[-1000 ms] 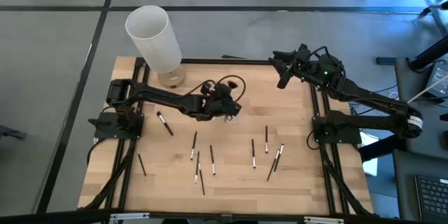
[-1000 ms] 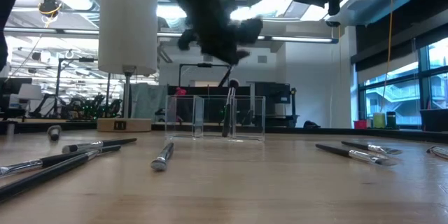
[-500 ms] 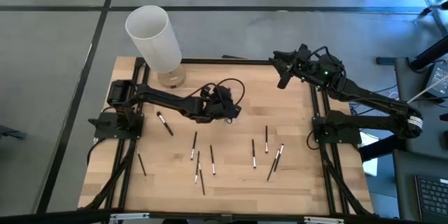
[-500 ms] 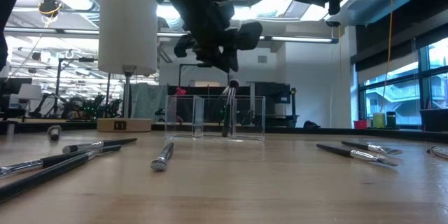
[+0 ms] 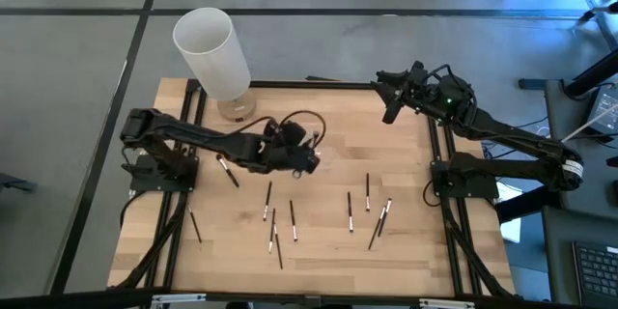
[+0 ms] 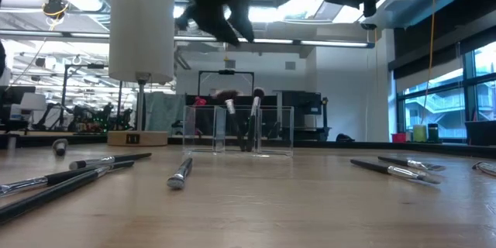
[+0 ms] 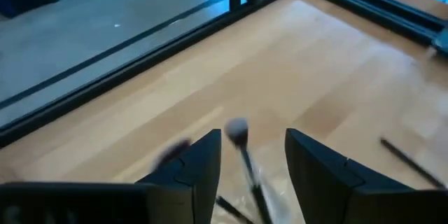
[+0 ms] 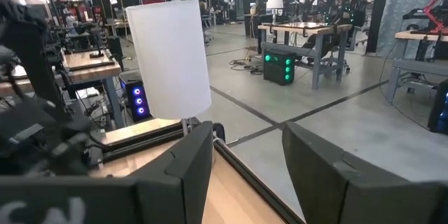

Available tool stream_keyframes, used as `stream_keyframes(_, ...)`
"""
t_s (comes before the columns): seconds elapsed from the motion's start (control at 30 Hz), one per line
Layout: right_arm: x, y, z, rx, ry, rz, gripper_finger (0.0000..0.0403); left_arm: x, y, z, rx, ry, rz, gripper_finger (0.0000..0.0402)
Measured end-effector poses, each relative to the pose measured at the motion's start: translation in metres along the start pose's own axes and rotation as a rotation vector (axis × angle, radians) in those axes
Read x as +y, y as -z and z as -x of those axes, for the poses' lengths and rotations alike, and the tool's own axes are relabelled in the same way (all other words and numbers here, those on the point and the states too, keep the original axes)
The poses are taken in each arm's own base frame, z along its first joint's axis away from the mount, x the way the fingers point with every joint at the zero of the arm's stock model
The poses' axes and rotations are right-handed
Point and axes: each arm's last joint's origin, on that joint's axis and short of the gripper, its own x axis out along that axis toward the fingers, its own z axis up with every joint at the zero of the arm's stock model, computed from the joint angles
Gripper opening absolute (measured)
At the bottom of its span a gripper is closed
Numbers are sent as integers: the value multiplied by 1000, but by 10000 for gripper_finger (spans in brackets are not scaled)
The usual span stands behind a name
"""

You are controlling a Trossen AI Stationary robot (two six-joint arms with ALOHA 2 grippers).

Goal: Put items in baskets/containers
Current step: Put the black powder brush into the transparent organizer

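Left gripper (image 5: 307, 157) up above the table (image 5: 425, 241), left of centre toward the far edge, hanging over the clear organizer (image 6: 237, 130); fingers (image 7: 199, 164) spread apart, nothing pinched between them. Two brushes upright in the organizer, seen level from the near side: one with a pale tip (image 6: 254, 116), one leaning with a silvery ferrule (image 6: 230, 108). From the left wrist, one pale-tipped brush (image 7: 241, 147) in the gap between the fingers, below them and untouched. Organizer itself hard to pick out from above.

Loose on the wood, counted from above, ten sticks: one short dark brush (image 5: 227, 170) at the left, just near of the left arm; one alone (image 5: 195, 227) by the left near rail; four in a cluster (image 5: 277, 222) near of centre; four more (image 5: 372, 208) right of centre, two of them lying close together. Some too thin to tell brush from pencil.

Right gripper (image 5: 391, 106) raised at the far right corner of the table, well apart from every item, fingers (image 8: 171, 175) spread and empty.

One tall white cylinder (image 5: 212, 53) standing at the far left corner.
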Motion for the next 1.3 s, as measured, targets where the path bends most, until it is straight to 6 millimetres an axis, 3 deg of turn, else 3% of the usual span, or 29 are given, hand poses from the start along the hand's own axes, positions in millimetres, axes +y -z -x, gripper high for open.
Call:
stream_keyframes(0.2, 0, 2, 0, 24, 0, -2, 171, 17, 27, 42, 248, -62, 97, 153)
stream_keyframes(0.33, 2, 3, 0, 37, -55, -46, 171, 29, 52, 65, 409, -230, 171, 153)
stream_keyframes(0.47, 4, 4, 0, 50, -147, -89, 171, 36, 73, 80, 422, -409, 290, 153)
stream_keyframes(0.67, 4, 9, 1, 106, -158, -104, 171, 42, 116, 72, 424, -572, 427, 153)
stream_keyframes(0.83, 4, 15, 1, 165, -152, -107, 171, 63, 146, 62, 487, -778, 488, 153)
stream_keyframes(1.03, 4, 19, 2, 209, -146, -108, 171, 73, 152, 55, 426, -811, 493, 162)
stream_keyframes(1.3, 4, 22, 3, 249, -140, -129, 171, 83, 148, 42, 422, -857, 480, 223)
